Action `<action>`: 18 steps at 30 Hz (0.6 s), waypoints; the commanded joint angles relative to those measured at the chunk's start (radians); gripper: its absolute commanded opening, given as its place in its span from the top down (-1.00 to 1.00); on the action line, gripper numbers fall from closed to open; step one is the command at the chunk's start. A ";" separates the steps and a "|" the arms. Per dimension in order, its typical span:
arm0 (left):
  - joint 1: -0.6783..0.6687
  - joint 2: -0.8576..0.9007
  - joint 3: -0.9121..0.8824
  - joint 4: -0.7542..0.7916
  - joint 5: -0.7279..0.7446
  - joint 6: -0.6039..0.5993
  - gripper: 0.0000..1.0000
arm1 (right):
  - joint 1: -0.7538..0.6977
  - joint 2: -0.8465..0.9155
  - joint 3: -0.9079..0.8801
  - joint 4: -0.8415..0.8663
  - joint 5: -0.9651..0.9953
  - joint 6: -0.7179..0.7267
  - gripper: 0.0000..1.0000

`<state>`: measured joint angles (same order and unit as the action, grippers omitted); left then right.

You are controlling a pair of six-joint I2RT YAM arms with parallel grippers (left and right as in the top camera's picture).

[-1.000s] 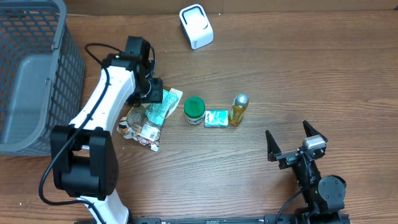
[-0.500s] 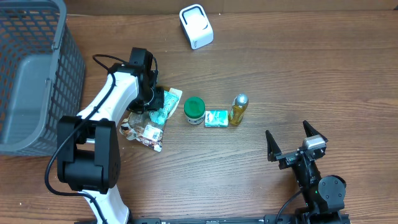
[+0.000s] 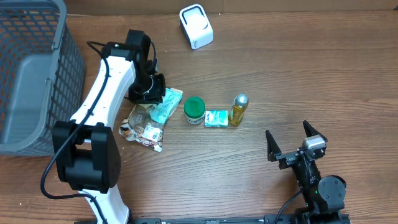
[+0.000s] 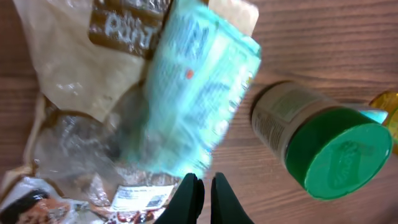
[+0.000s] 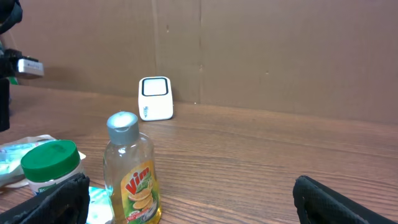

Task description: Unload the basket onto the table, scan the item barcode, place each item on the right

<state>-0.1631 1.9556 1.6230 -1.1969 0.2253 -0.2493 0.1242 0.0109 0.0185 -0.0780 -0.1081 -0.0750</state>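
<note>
Task item: teal packet (image 3: 166,102), lying at 10 o'clock from the middle of the bench (image 3: 280,74), just beside the green-lidded jar (image 3: 194,111) on the jar's 9 o'clock side, and partly over a heap of clear wrappers (image 3: 143,127).
Left fingers: the left gripper (image 4: 202,186) has its fingers drawn close together. The packet's lower corner lies below them, so it isn't pinched there.
Right fingers: the right gripper (image 3: 286,128) is spread wide at 5 o'clock, holding nothing and well apart from the items.
Scanner: the white unit (image 3: 196,26) stands at 12 o'clock, roughly 1 o'clock from the packet.
Handling: probably light, soft and crinkly. It shows blurred in the left wrist view, which comes from the gripper's motion, and the film looks slippery.
Where to hold: likely a sealed edge or corner, leaving the printed face free and flat for the barcode.
Risk: the packet could sag or twist, or a wrapper beneath it could be dragged along.
</note>
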 commanded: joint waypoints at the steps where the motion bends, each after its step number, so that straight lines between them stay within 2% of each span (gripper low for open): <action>1: -0.029 0.004 -0.055 0.022 0.027 -0.044 0.91 | -0.002 -0.007 -0.011 0.004 -0.005 -0.002 -1.00; 8: -0.027 0.004 -0.078 0.122 -0.116 -0.043 0.92 | -0.002 -0.007 -0.011 0.004 -0.005 -0.002 -1.00; 14: 0.016 0.004 -0.072 0.237 -0.195 -0.043 0.80 | -0.002 -0.007 -0.011 0.004 -0.005 -0.002 -1.00; 18: 0.041 0.006 -0.074 0.246 -0.285 -0.045 0.88 | -0.002 -0.007 -0.011 0.004 -0.006 -0.002 -1.00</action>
<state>-0.1394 1.9568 1.5414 -0.9546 0.0429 -0.2859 0.1242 0.0109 0.0185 -0.0784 -0.1078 -0.0750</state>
